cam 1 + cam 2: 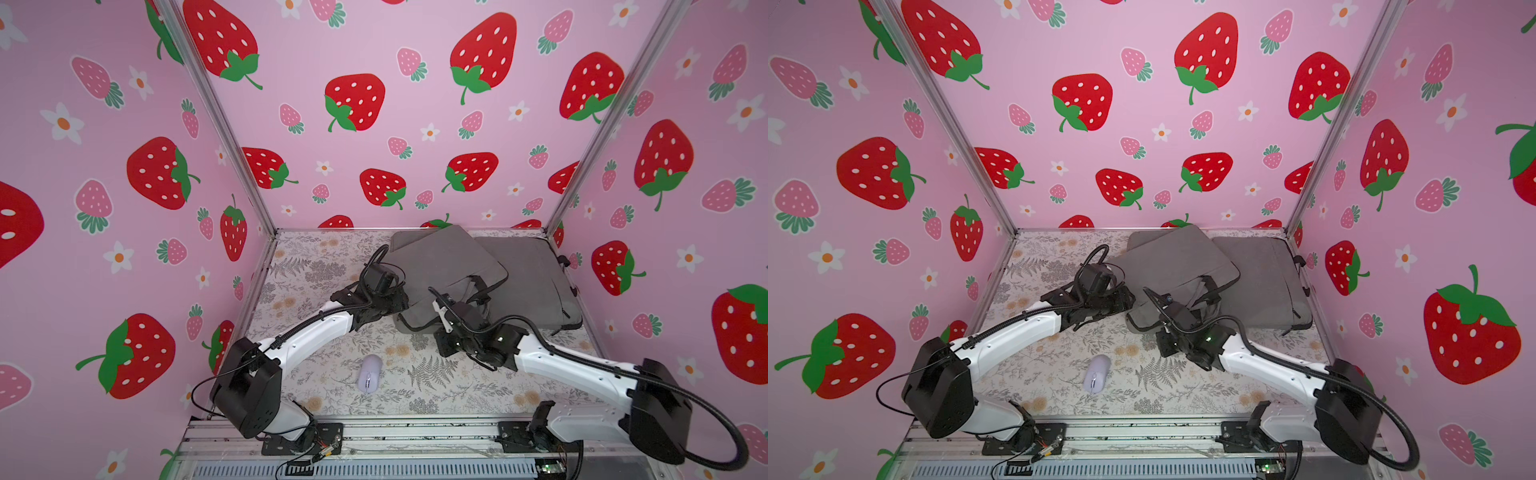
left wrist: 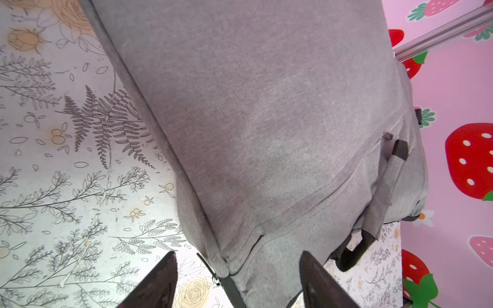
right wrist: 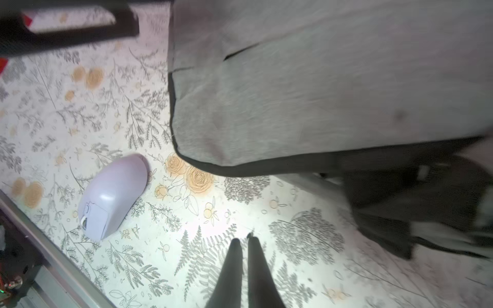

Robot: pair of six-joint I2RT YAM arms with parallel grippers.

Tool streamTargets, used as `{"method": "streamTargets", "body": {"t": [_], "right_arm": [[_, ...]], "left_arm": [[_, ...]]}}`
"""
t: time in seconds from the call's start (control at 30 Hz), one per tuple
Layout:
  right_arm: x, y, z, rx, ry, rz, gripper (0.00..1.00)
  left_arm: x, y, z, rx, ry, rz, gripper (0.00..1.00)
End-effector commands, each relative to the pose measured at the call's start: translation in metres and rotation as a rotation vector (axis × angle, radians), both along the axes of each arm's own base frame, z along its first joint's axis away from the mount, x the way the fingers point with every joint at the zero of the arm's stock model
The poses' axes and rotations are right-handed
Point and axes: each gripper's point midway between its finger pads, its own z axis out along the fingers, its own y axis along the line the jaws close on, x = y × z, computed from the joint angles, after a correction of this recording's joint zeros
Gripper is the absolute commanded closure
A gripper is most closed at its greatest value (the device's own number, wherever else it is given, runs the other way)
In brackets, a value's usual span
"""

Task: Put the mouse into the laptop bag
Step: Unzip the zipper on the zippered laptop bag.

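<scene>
The pale lilac mouse point(image 1: 370, 372) point(image 1: 1097, 373) lies on the floral table near the front, between the two arms; the right wrist view shows the mouse point(image 3: 112, 196) too. The grey laptop bag point(image 1: 449, 257) point(image 1: 1177, 259) lies at the back right, one grey panel overlapping another. My left gripper point(image 1: 400, 305) point(image 2: 238, 253) is open, its fingers either side of the bag's point(image 2: 266, 120) near-left corner and gripping nothing. My right gripper point(image 1: 441, 349) point(image 3: 244, 238) is shut and empty, low over the table just in front of the bag's point(image 3: 320, 93) edge, to the mouse's right.
Black carry handles point(image 1: 478, 291) lie on the bag's front part. Pink strawberry walls with aluminium posts point(image 1: 232, 137) close in the left, back and right. A metal rail point(image 1: 415, 432) with both arm bases runs along the front.
</scene>
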Motion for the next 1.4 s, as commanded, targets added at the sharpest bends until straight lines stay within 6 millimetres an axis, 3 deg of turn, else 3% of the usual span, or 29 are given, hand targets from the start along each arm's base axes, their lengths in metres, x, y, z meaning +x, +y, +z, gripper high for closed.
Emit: {"method": "streamTargets", "body": {"t": [0.0, 0.23, 0.4, 0.53, 0.6, 0.63, 0.7, 0.77, 1.0, 1.2, 1.37], "right_arm": [[-0.001, 0.046, 0.024, 0.084, -0.086, 0.045, 0.89], [0.005, 0.085, 0.016, 0.095, -0.157, 0.05, 0.94], [0.024, 0.104, 0.001, 0.099, -0.203, 0.003, 0.94], [0.037, 0.106, -0.003, 0.135, -0.204, -0.052, 0.94], [0.045, 0.099, -0.003, 0.151, -0.2, -0.099, 0.91], [0.048, 0.096, -0.003, 0.155, -0.201, -0.116, 0.89], [0.056, 0.088, -0.001, 0.163, -0.208, -0.154, 0.85], [0.061, 0.081, 0.001, 0.169, -0.209, -0.182, 0.82], [0.076, 0.073, 0.007, 0.191, -0.171, -0.218, 0.66], [0.08, 0.075, 0.012, 0.237, -0.143, -0.247, 0.67], [0.087, 0.065, 0.02, 0.271, -0.137, -0.322, 0.7]], "left_arm": [[0.0, 0.015, -0.013, 0.058, 0.017, 0.036, 0.26], [0.028, 0.031, -0.034, -0.021, 0.061, 0.086, 0.25], [0.053, 0.021, -0.033, -0.09, 0.025, 0.085, 0.25], [0.064, 0.007, -0.037, -0.135, 0.026, 0.054, 0.27], [0.069, 0.001, -0.041, -0.165, 0.03, 0.04, 0.39], [0.07, -0.001, -0.043, -0.18, 0.032, 0.034, 0.51], [0.068, -0.004, -0.047, -0.206, 0.051, 0.023, 0.82], [0.064, -0.005, -0.047, -0.217, 0.062, 0.01, 1.0], [0.043, 0.0, -0.034, -0.249, 0.061, 0.002, 1.0], [0.02, -0.01, -0.026, -0.303, 0.089, -0.017, 1.0], [0.005, -0.019, -0.016, -0.314, 0.076, -0.039, 1.0]]}}
